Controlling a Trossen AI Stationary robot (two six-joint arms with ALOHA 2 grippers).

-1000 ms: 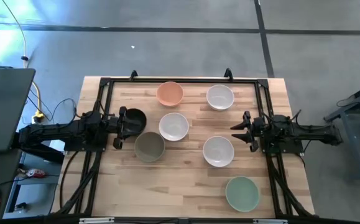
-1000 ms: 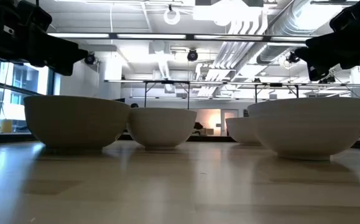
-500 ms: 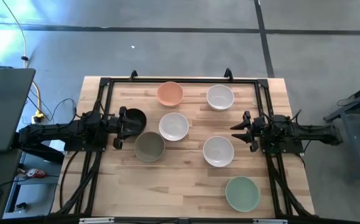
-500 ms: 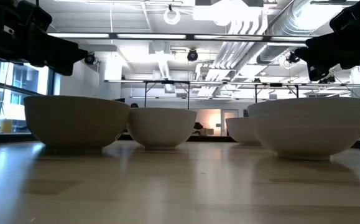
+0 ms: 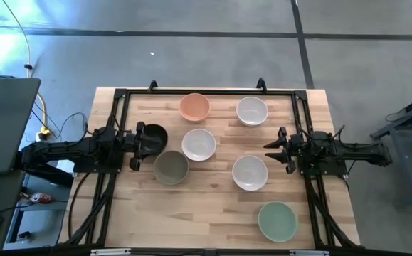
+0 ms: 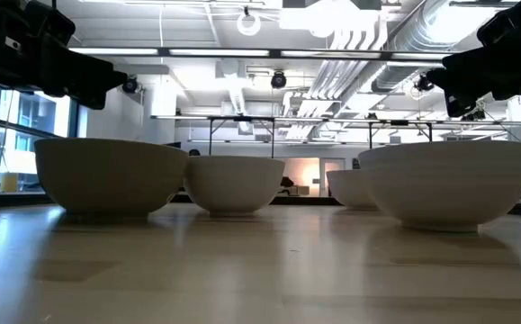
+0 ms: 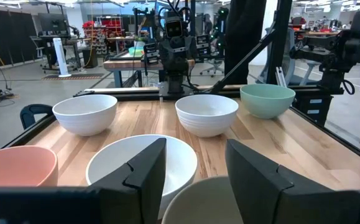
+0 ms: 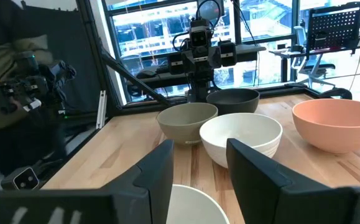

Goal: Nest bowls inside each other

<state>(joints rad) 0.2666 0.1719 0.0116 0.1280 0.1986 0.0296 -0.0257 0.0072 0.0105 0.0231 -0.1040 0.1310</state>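
- Seven bowls sit singly on the wooden counter (image 5: 213, 213), none nested yet, so the job looks to be at its very start.
- Far row: a peach bowl (image 5: 194, 107) and a white bowl (image 5: 252, 111).
- Middle: a second white bowl (image 5: 198, 144), with a black bowl (image 5: 154, 135) towards the left arm and an olive-grey bowl (image 5: 171, 168) just beside both.
- Near side: a third white bowl (image 5: 250, 173) and a pale green bowl (image 5: 277, 220), well apart from the rest.
- The left end effector (image 5: 139, 146) hangs over the counter's left edge by the black bowl, fingers spread and empty.
- The right end effector (image 5: 275, 151) waits at the right edge, just beside the third white bowl, also parted and holding nothing.
- Likely next: one arm has to lower onto a bowl's rim, pinch it, and carry it over a neighbour. The black or olive-grey bowl seems handiest for the left arm.
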